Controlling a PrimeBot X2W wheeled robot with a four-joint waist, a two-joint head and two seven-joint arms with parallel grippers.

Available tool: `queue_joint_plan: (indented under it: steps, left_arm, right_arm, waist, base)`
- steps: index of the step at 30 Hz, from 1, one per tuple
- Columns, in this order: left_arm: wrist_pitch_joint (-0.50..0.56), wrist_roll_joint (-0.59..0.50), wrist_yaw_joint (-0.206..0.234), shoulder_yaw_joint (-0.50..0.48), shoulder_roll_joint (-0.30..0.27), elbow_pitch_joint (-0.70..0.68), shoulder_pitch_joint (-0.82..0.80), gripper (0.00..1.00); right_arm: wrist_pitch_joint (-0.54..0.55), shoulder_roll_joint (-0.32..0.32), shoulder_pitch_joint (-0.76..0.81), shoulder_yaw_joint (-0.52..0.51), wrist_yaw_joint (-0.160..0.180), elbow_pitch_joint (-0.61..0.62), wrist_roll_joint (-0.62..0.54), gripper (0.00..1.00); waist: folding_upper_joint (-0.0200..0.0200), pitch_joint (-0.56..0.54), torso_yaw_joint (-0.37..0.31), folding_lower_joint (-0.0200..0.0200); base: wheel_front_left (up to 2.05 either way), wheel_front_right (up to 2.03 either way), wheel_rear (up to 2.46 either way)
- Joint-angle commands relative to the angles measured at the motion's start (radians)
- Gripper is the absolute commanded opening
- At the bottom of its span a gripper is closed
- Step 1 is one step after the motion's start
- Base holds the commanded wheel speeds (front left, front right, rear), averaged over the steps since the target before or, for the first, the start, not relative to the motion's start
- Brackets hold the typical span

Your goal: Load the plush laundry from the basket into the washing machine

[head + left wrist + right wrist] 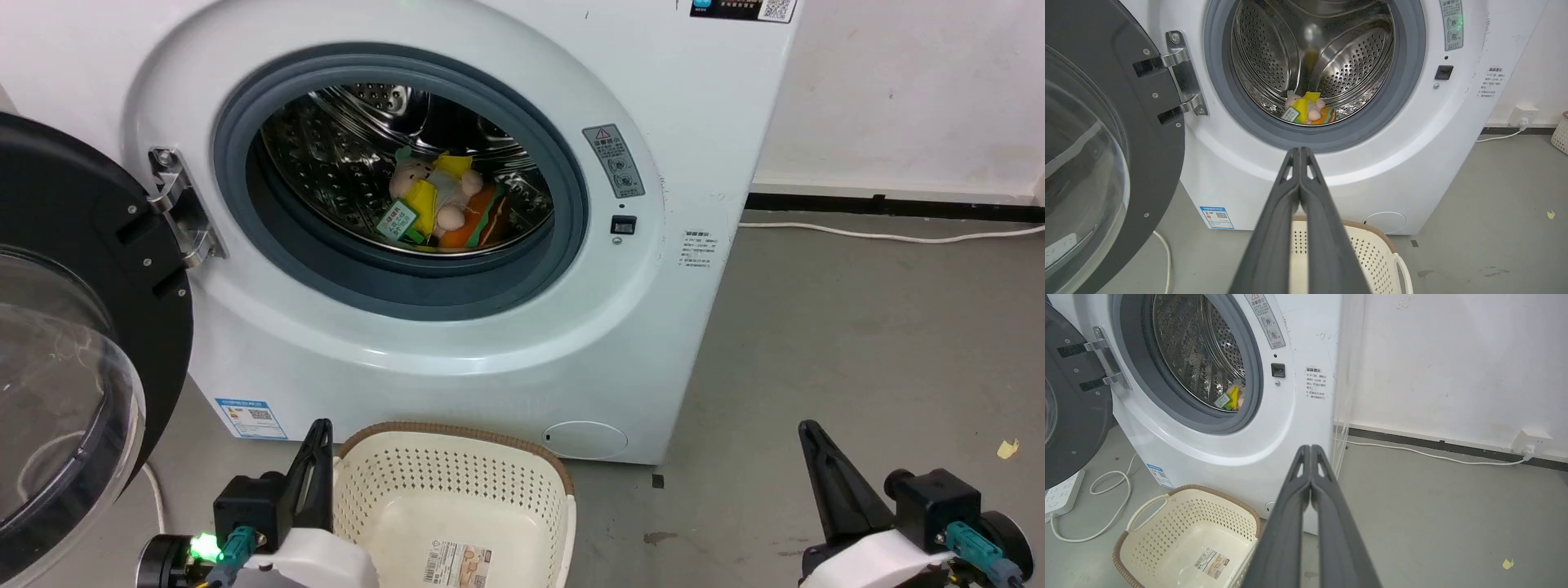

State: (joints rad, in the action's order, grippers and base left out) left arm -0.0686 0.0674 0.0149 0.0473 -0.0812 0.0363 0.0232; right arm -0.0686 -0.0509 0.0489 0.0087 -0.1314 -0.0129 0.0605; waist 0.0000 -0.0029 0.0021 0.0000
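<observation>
Plush laundry [437, 204] already lies inside the washing machine [678, 163], low in the drum [343, 147] but close behind the front lip of the grey gasket [571, 212]. The loading looks done, and what could go wrong now comes from the moves that follow. At far left the door [82, 204] stands swung wide. If it were pushed shut carelessly, I judge the toy's paper tag or a limb could be nipped against the gasket, since the toy sits so near the front. A white cable [1169, 265] runs over the floor [857, 343] below the door and could snag a wheel. Next, the left gripper [1300, 152] has its fingers pressed together with nothing between them, just beside the left rim of the basket [457, 431], in which I see just a label sticker. A sideways sweep of that arm would likely shove or tip so light a basket. Furthest right, the right gripper [1310, 448] is likewise closed tight on nothing, well apart from everything, and poses little risk.
</observation>
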Motion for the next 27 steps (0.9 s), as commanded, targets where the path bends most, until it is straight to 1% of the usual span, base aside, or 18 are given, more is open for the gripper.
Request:
queue_joint_plan:
  steps: [1,27]
  left_arm:
    - [0.006,-0.009,-0.003,-0.006,0.003,-0.006,-0.011,0.0]
    - [0.059,-0.059,-0.013,-0.041,0.027,-0.032,-0.021,0.0]
  right_arm:
    - [0.006,0.001,-0.022,-0.002,0.001,0.007,-0.011,0.0]
    - [0.059,0.001,-0.045,-0.008,0.001,0.012,-0.053,0.0]
  waist:
    - [0.0,0.0,0.0,0.0]
    - [0.0,0.002,-0.002,0.0]
  base:
    - [0.0,0.0,0.0]
    - [0.0,0.0,0.0]
